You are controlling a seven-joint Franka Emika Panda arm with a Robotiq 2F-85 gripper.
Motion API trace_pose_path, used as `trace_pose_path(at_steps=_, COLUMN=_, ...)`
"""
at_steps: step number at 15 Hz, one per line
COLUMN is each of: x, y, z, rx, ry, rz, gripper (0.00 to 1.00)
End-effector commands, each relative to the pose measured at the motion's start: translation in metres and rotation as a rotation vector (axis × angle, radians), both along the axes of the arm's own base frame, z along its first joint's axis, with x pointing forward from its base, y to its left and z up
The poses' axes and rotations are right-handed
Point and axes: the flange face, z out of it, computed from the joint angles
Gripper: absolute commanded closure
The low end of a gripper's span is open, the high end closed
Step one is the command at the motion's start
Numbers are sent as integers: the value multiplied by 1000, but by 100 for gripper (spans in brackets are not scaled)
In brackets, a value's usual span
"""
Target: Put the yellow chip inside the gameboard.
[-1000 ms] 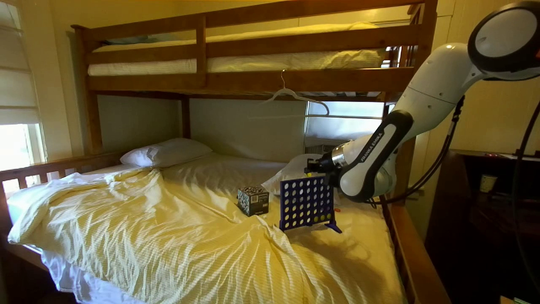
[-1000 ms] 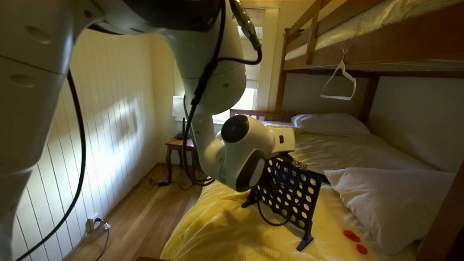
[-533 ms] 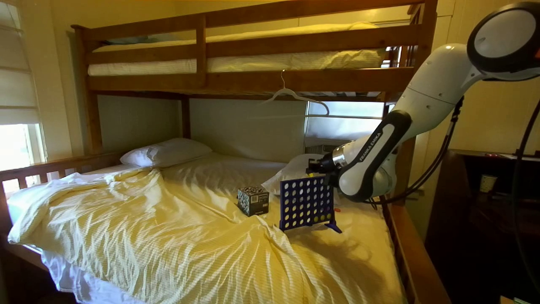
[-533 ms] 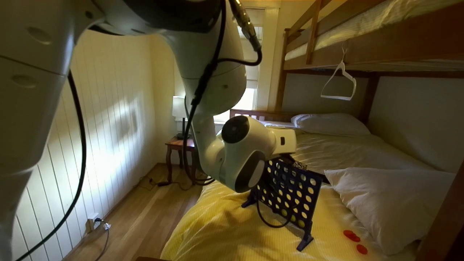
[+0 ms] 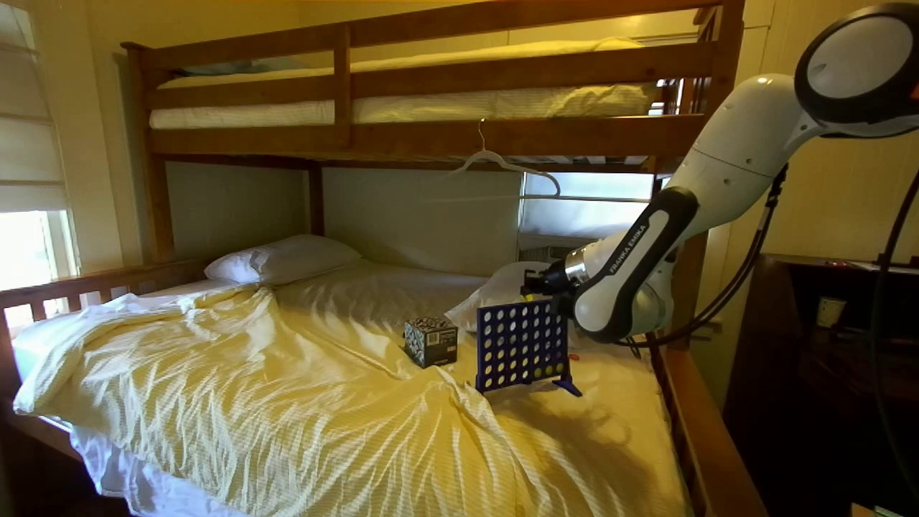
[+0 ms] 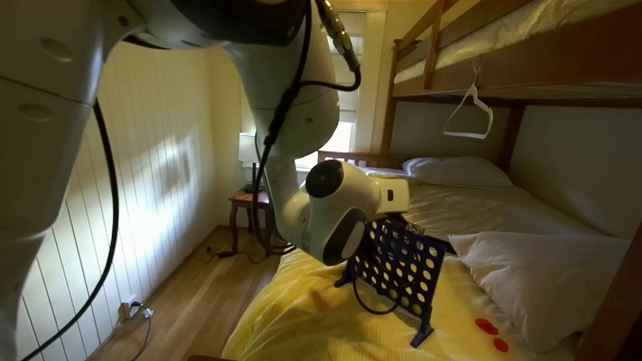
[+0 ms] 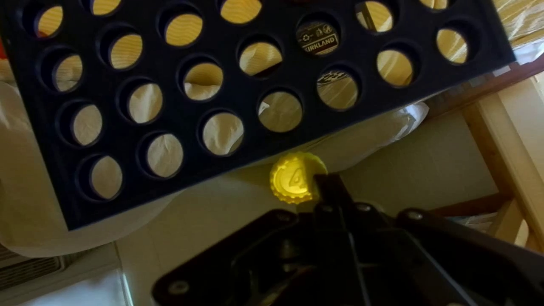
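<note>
The gameboard is a dark blue, nearly black upright panel with rows of round holes, standing on feet on the bed. It also shows in an exterior view, partly behind the arm, and in the wrist view. My gripper is just above its top edge. In the wrist view my gripper is shut on the yellow chip, which carries a "4". The chip sticks out from the fingertips near the board's top edge, apart from it in that picture. The chip is small in an exterior view.
A small dark patterned box sits beside the board on the yellow bedding. Red chips lie on the bed near a pillow. A white hanger hangs from the upper bunk's wooden rail.
My gripper, with the yellow chip in it, has hardly moved. The gameboard has not moved.
</note>
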Motion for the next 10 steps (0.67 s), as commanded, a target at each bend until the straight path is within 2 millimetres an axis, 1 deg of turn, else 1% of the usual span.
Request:
trace_pose_path(at_steps=1, x=7, y=4, z=0, rx=22, ry=-4, rz=-24, gripper=100)
trace_pose_path(at_steps=10, x=10, y=3, z=-2, rx=31, ry=-13, rz=-64, gripper=100)
